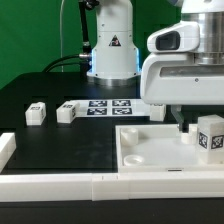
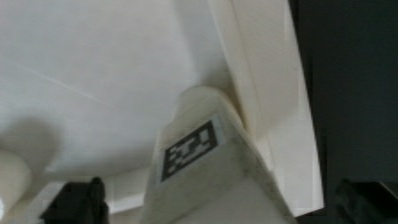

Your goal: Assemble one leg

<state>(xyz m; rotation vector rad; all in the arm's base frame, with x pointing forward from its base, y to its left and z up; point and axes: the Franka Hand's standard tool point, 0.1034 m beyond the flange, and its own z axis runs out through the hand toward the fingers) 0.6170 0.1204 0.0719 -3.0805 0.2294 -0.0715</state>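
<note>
A leg, a small white block with a black-and-white tag, stands upright at the white panel's corner on the exterior view's right. My gripper hangs down over it with one dark finger beside the leg. In the wrist view the leg sits between the two dark fingertips, with a narrow gap showing on both sides. The jaws stand apart around the leg. Two more legs lie on the black table at the exterior view's left.
The marker board lies at the table's back middle, with another small white part beside it. A white rail runs along the front edge. The robot base stands behind.
</note>
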